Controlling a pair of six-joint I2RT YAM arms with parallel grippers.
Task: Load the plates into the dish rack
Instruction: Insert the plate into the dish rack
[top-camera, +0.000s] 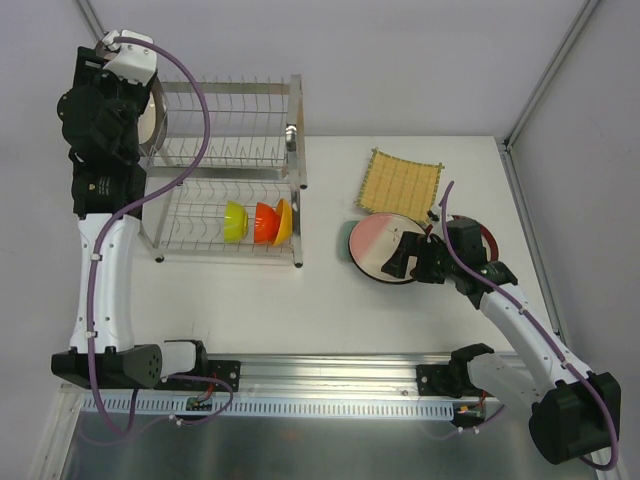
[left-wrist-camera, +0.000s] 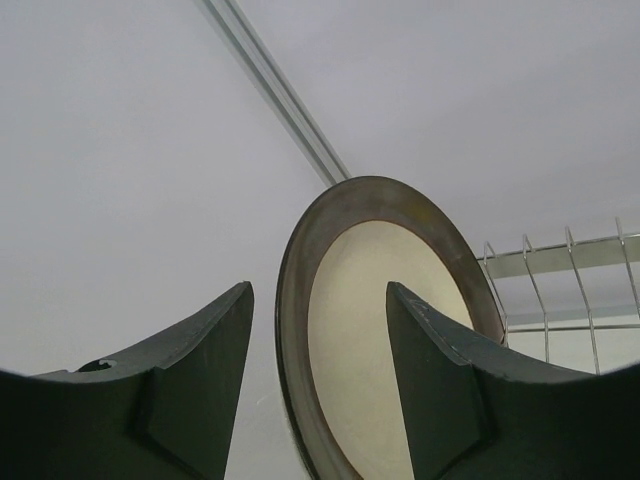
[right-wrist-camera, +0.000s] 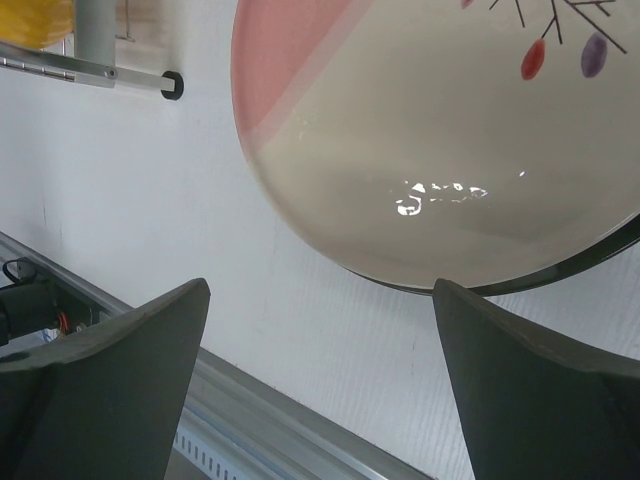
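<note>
A dark-rimmed cream plate (left-wrist-camera: 370, 330) stands on edge at the left end of the dish rack's (top-camera: 230, 150) upper tier, seen there as (top-camera: 153, 118). My left gripper (left-wrist-camera: 318, 285) straddles its rim, open, with a clear gap between the left finger (left-wrist-camera: 190, 370) and the rim. A pink-and-white plate (top-camera: 372, 240) lies flat right of the rack, a teal edge (top-camera: 346, 240) showing under its left side. My right gripper (top-camera: 405, 255) hovers open at that plate's near right edge; in the wrist view the plate (right-wrist-camera: 430, 130) lies just beyond the gripper (right-wrist-camera: 320, 290). The yellow woven square (top-camera: 400, 183) lies behind.
Green (top-camera: 234, 221), orange (top-camera: 264, 222) and yellow (top-camera: 284, 222) bowls stand in the rack's lower tier. A red-rimmed plate (top-camera: 488, 235) lies partly under the right arm. Upright rack wires (left-wrist-camera: 560, 265) rise right of the cream plate. A metal rail (top-camera: 330, 375) runs along the near edge.
</note>
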